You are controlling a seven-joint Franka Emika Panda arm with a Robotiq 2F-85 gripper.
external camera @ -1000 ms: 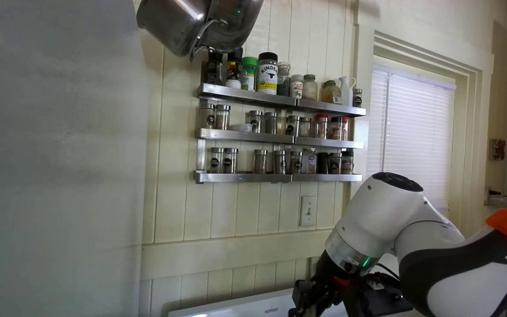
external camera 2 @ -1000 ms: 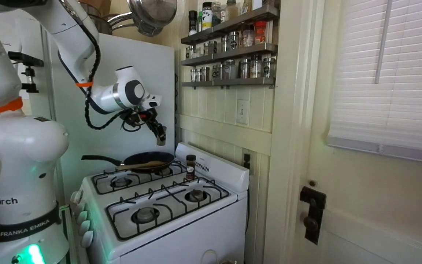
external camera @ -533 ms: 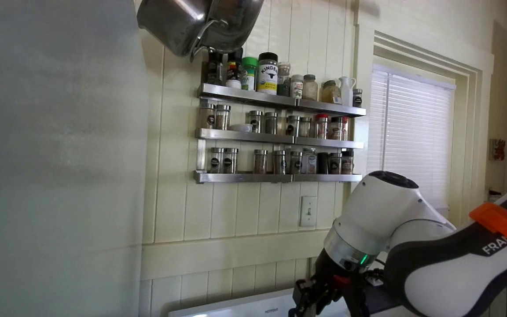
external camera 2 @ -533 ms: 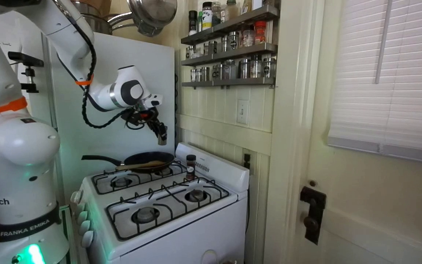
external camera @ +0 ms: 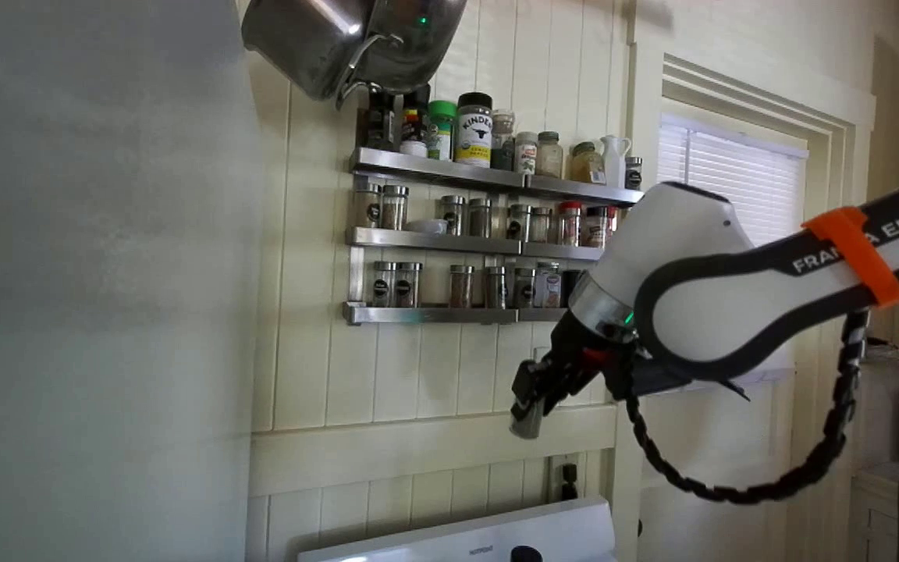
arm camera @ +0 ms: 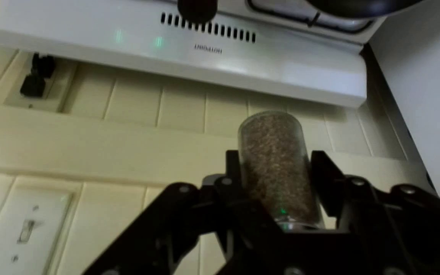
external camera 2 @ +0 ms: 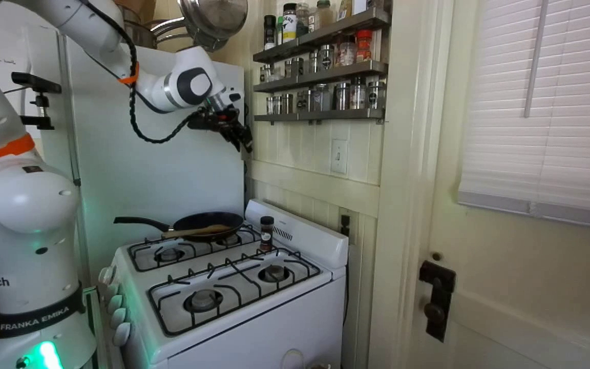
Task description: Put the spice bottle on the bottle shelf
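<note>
The spice bottle [arm camera: 275, 152] is a clear glass jar of brown grains. My gripper [arm camera: 274, 168] is shut on it, a black finger on either side of the glass. In an exterior view the bottle's lower end [external camera: 527, 425] pokes out beneath the gripper [external camera: 529, 402], slightly tilted, in front of the wall. The bottle shelf [external camera: 434, 314], silver with three tiers, hangs higher on the wall and carries many jars. Its lowest tier has a gap between two jars at the left and the jar beside them. The arm hides the right end of the lower tiers.
A dark-capped jar [external camera 2: 267, 233] stands on the stove [external camera 2: 254, 318], near a pan [external camera 2: 208, 223] with a wooden spoon. Metal pots [external camera: 348, 47] hang at the shelf's upper left. The fridge [external camera 2: 172, 169] flanks the arm. A light switch [arm camera: 25, 231] sits below the shelf.
The gripper has risen with the bottle in its hold, from low over the stove to about light-switch height. The forearm has come up too and now covers part of the shelf's right end.
</note>
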